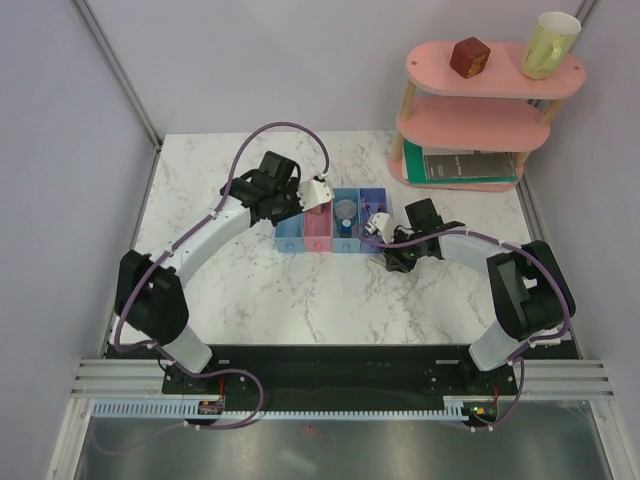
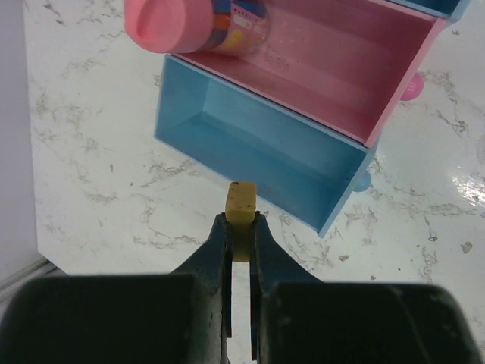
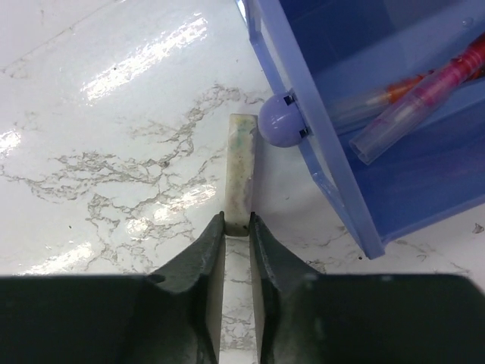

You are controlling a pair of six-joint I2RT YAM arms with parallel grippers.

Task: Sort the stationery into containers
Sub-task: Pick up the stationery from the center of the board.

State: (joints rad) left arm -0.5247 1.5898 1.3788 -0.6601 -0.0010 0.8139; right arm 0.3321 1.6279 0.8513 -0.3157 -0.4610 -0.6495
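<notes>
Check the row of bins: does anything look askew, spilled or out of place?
Yes. The pink cylinder lies slanted in the pink bin, with its capped end sticking out past the bin's wall instead of resting fully inside. Nothing looks spilled or damaged.

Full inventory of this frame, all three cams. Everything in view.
bins: 4 joined; light blue, pink, light blue, purple-blue; mid-table
pink cylinder: 1, pink, in the pink bin
clear tub: 1, clear, third bin
small cylinder: 1, blue, third bin
pen: at least 1, red, purple-blue bin
short piece: 1, yellowish beige, in left gripper
long piece: 1, pale beige, in right gripper
shelf: 1, pink, three tiers, far right
cube: 1, brown, top tier
mug: 1, yellow, top tier
booklet: 1, green-edged, bottom tier
table: 1, white marble
left gripper: 1, black, near the first bin
right gripper: 1, black, beside the purple-blue bin
</notes>
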